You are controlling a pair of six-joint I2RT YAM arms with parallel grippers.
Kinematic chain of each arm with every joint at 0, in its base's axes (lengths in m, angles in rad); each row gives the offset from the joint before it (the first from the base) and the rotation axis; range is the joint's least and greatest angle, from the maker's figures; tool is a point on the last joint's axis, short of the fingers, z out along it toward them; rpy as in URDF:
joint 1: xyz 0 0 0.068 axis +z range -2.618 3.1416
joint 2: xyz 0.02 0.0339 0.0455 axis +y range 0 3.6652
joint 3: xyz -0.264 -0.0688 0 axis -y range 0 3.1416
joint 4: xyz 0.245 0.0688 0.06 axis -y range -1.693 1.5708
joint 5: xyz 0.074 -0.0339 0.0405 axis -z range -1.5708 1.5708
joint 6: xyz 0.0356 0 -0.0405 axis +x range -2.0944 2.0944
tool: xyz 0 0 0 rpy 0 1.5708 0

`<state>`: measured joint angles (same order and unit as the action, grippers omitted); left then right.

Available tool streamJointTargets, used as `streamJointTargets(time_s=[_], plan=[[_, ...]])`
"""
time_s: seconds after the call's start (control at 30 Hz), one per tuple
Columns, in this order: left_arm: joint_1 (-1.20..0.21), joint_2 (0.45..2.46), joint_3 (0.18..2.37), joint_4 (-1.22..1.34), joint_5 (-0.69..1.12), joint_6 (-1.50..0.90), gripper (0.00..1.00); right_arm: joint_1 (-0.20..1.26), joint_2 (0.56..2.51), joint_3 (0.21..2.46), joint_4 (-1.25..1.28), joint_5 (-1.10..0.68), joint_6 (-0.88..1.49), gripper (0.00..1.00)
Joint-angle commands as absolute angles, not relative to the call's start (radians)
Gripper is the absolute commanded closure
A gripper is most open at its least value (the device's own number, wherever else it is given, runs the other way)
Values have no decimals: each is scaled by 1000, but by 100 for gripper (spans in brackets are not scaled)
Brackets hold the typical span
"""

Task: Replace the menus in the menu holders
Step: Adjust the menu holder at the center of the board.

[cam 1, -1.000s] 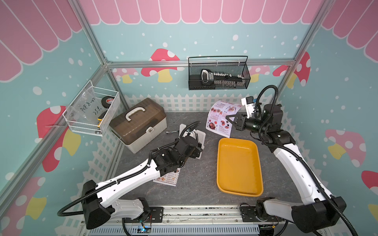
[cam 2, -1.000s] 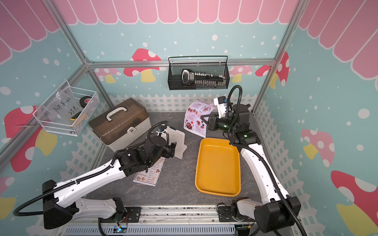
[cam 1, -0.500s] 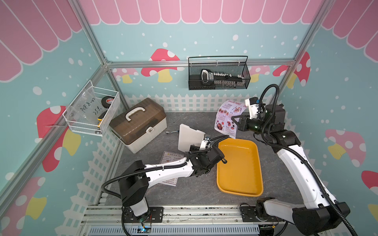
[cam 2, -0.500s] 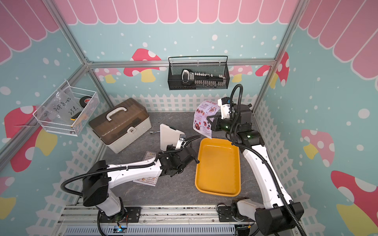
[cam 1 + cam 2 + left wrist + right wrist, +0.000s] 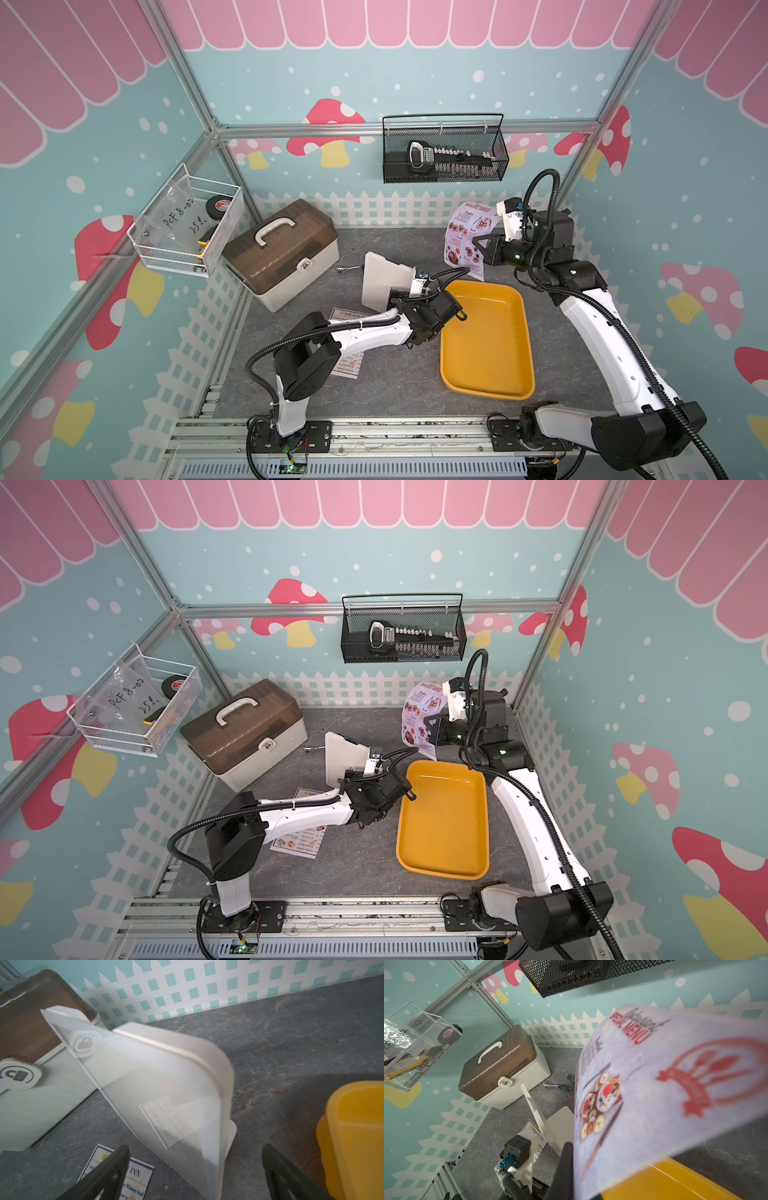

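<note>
**Menu swap: holder empty, new sheet aloft**

1. Menu holder [image 5: 384, 282]. It leans back on its foot on the grey table [image 5: 395, 395], between the storage box [image 5: 282, 249] and the yellow tray [image 5: 525, 332]. It appears to have no sheet inside.
2. Dim Sum Inn menu [image 5: 348, 325]. It lies flat just in front of the holder, partly under the left arm. It is probably the sheet being retired, laid aside out of the way.
3. Special Menu sheet [image 5: 467, 241]. It is held upright above the far end of the tray, well apart from the holder. The right gripper [image 5: 482, 246] is clamped on its edge, likely so the paper hangs straight for sliding in.
4. Left gripper [image 5: 455, 311]. Its jaws are spread wide and hold nothing. It sits low at the tray's far left corner beside the holder, probably placed to steady it.

View notes:
- The left wrist view shows the holder's clear panel [image 5: 155, 1084] carrying a faint reversed image of the Dim Sum sheet [image 5: 135, 1174]. This looks like a reflection. The top views show only the white back.
- The right wrist view shows the red heading and the curl of the held sheet [image 5: 654, 1084].
</note>
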<state>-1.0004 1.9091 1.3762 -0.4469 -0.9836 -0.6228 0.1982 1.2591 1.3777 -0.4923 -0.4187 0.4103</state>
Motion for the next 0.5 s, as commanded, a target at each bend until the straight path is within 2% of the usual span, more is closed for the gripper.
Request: streamJointTargets(time_s=[0.0, 0.47], plan=[[-979, 1884, 1327, -426, -1012, -629, 1, 199, 1268, 1408, -512, -405, 375, 100], [-949, 1662, 1065, -430, -968, -675, 1, 250, 1295, 1429, -527, -417, 371, 98]])
